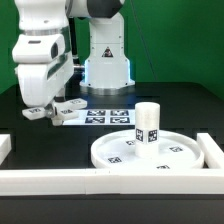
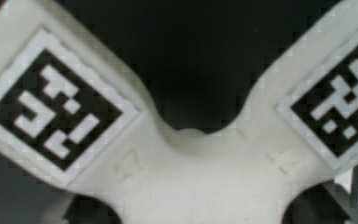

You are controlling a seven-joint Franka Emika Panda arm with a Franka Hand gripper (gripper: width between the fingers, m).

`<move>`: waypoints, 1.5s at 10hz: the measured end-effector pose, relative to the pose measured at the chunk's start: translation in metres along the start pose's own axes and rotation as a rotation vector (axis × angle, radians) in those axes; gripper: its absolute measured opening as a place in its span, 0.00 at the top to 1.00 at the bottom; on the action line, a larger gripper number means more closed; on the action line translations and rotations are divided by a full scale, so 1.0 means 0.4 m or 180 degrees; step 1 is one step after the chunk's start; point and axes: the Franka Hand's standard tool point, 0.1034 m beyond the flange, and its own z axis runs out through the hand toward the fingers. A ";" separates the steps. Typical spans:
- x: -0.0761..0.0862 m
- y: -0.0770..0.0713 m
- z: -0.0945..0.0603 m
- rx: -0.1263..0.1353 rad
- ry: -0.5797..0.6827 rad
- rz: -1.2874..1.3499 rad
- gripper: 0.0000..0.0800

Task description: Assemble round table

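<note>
The cross-shaped base point(image 1: 62, 108) is white with black-and-white tags and sits at the exterior view's left, beside the marker board. My gripper point(image 1: 50, 108) comes down on it from above, with the jaws against both sides of its middle. In the wrist view the base point(image 2: 194, 150) fills the picture with two tagged arms spreading out, and my gripper point(image 2: 197, 208) clasps its hub. The round disc point(image 1: 110, 152) lies at the front right. The short cylinder leg point(image 1: 148, 122) stands upright on the disc.
The marker board point(image 1: 108, 117) lies flat behind the disc, in front of the arm's base point(image 1: 105, 65). Long white border rails run along the front point(image 1: 90, 182) and the right point(image 1: 212, 148), with a short piece at the left edge point(image 1: 4, 145).
</note>
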 end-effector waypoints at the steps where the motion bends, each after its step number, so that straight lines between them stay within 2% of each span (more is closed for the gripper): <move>1: 0.019 -0.010 -0.031 0.0079 0.0022 0.0146 0.44; 3: 0.080 -0.001 -0.106 0.0179 0.0042 0.0409 0.44; 5: 0.173 0.039 -0.149 0.0114 0.0043 0.0692 0.44; 7: 0.297 0.097 -0.170 0.0019 0.0067 0.0980 0.44; 8: 0.328 0.130 -0.178 -0.0007 0.0086 0.1098 0.44; 9: 0.326 0.138 -0.180 -0.0010 0.0089 0.1125 0.44; 13: 0.322 0.132 -0.172 0.0012 0.0081 0.1134 0.44; 14: 0.329 0.132 -0.176 0.0004 0.0085 0.1152 0.44; 15: 0.355 0.133 -0.198 -0.0042 0.0106 0.1157 0.44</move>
